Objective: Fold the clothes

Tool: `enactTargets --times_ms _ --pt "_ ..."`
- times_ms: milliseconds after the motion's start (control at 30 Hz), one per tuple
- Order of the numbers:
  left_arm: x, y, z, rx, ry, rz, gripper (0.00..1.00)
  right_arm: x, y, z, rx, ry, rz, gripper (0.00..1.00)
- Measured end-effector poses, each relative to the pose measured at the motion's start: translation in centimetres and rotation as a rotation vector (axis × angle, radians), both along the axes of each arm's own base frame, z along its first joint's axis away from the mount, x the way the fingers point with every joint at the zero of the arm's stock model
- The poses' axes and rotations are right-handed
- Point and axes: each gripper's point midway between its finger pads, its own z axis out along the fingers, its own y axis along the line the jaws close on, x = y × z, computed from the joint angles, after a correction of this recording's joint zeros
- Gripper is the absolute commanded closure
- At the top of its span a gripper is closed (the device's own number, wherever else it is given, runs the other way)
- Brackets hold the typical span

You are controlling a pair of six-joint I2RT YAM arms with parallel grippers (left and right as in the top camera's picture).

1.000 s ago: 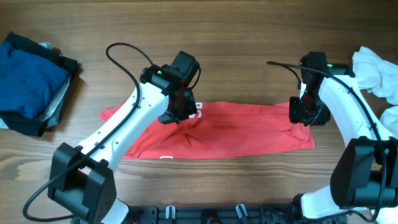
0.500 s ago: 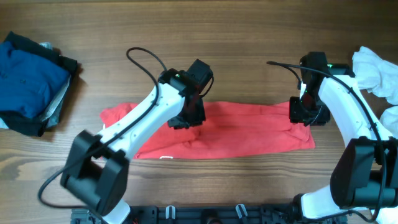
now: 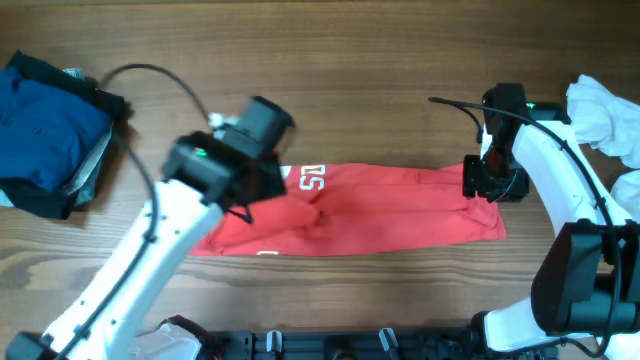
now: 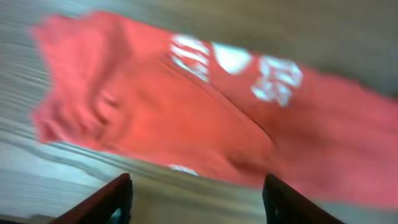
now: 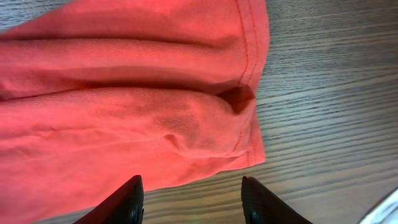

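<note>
Red cotton shirt w/ white lettering (image 3: 400,215) flat nr front edge; left gripper (image 4: 198,186) & right gripper (image 5: 191,186) both spread, empty; best pinch hem corners (image 5: 249,146) evenly

Brown wood-grain tbl (image 3: 380,40), evenly lit.

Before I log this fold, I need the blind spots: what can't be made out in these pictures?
Red cotton shirt: its left end, overhead, hidden under the left arm.
White print on it: left wrist view, motion blur, unreadable.
White crumpled cloth: overhead, cut by the right edge.
Folded blue garment pile: overhead, cut by the left edge.
</note>
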Motion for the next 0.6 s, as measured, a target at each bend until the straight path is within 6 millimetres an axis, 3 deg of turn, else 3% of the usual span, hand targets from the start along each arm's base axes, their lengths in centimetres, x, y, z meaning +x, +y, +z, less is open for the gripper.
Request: enactTargets --times_ms 33,133,200,267,467,600 --pt "1.0 2.4 0.2 0.015 -0.014 0.072 0.33 0.0 0.2 0.0 0.013 -0.001 -0.006 0.49" --pt "3.4 6.6 -0.1 0.004 -0.027 0.186 0.35 0.0 0.5 -0.1 0.023 -0.007 -0.056 0.46" --pt "4.1 8.3 -1.1 -0.007 0.009 0.227 0.36 0.2 0.5 0.0 0.022 -0.017 -0.094 0.44" --pt "4.6 9.3 -2.8 -0.017 0.072 0.239 0.36 0.7 0.1 0.2 0.027 -0.052 -0.141 0.36" --pt "4.2 8.2 -9.1 -0.060 0.276 0.173 0.36 0.3 -4.1 1.8 0.109 -0.125 -0.219 0.20" --pt "3.3 7.9 -12.6 -0.075 0.317 0.165 0.36 0.1 -4.6 0.7 0.180 -0.142 -0.158 0.16"
